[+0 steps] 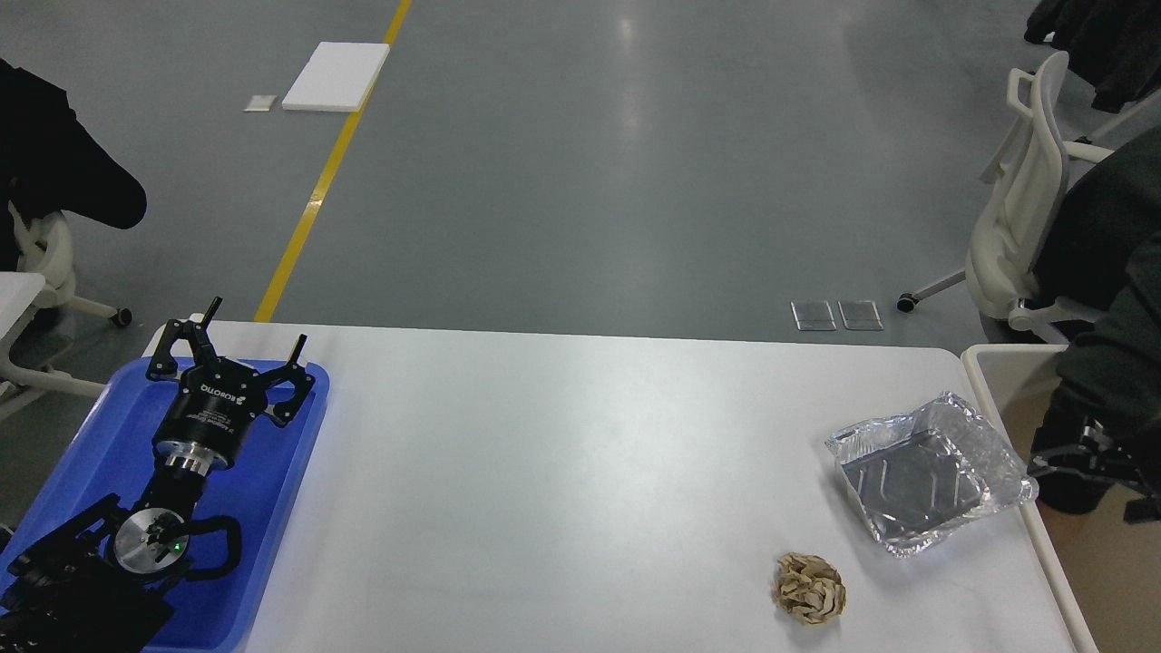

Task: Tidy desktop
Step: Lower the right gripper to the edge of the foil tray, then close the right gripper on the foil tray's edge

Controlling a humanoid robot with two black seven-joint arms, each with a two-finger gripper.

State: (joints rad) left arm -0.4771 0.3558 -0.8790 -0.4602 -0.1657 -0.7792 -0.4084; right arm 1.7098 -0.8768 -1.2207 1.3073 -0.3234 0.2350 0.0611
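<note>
Two fingers spread wide, left gripper (258, 336) empty

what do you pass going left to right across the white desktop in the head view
blue plastic tray with the open left gripper above it → crumpled brown paper ball → empty silver foil tray → beige rectangular bin

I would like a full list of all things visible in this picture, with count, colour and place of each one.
desktop: 1, white, fills the lower middle
tray: 1, blue, desktop's left edge
foil tray: 1, silver, right side of desktop
crumpled paper ball: 1, brown, near the foil tray, closer to me
bin: 1, beige, right of desktop
office chairs: 2, white, right and far left
board: 1, white, on the floor
floor line: 1, yellow
left gripper: 1, black, open, over the blue tray
right gripper: 1, black, over the beige bin
</note>
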